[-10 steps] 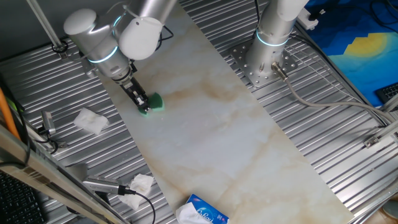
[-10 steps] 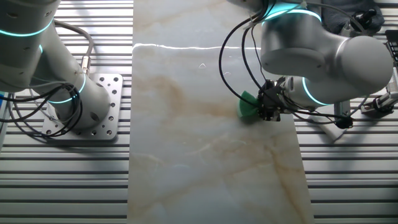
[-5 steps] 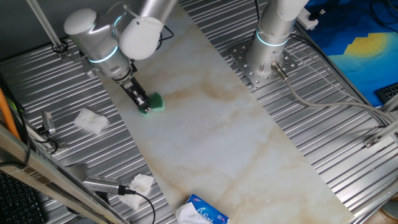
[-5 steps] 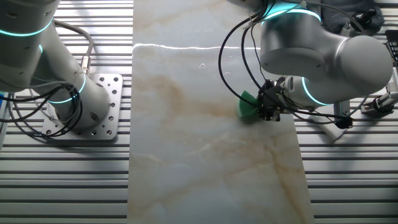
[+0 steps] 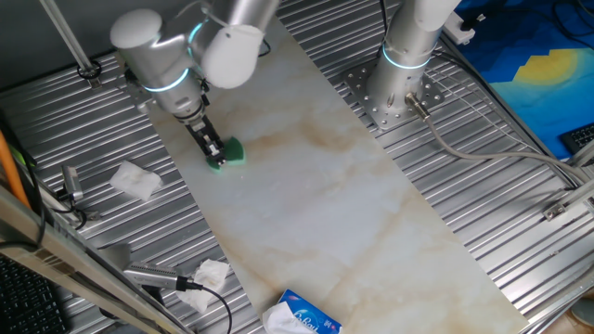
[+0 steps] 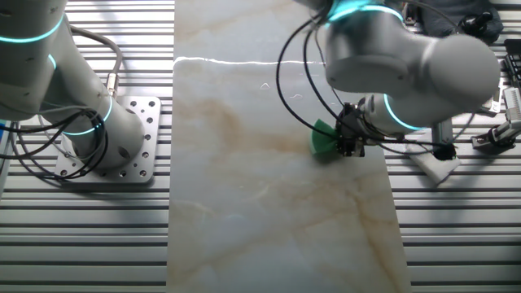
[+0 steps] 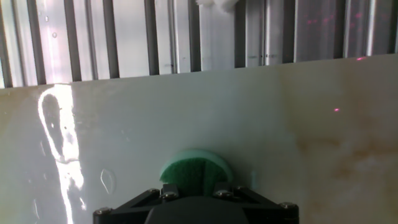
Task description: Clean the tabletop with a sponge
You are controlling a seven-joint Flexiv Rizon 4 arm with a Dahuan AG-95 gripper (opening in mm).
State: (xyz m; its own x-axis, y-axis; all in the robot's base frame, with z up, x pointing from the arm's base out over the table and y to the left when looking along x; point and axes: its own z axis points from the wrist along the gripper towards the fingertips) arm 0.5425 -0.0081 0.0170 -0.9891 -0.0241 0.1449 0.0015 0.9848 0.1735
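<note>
The green sponge [image 5: 230, 153] rests on the marble tabletop [image 5: 343, 204] near its left long edge. My gripper [image 5: 214, 152] is shut on the sponge and presses it onto the slab. In the other fixed view the sponge [image 6: 324, 140] sits near the right edge of the tabletop [image 6: 244, 163], with the gripper [image 6: 348, 141] on it. In the hand view the sponge [image 7: 194, 171] bulges out above the black gripper body [image 7: 196, 202], on the wet, glossy tabletop [image 7: 280, 112]. The fingertips are hidden by the gripper body.
Crumpled white tissues [image 5: 135, 180] [image 5: 208, 276] lie on the ribbed metal to the left of the slab. A blue-and-white tissue pack [image 5: 302, 316] sits at the slab's near end. A second arm's base [image 5: 397, 79] stands beside the slab. Brown stains [image 5: 306, 139] run across the slab.
The arm's upper links have swung a little to the right. The gripper and sponge stay at nearly the same spot on the slab.
</note>
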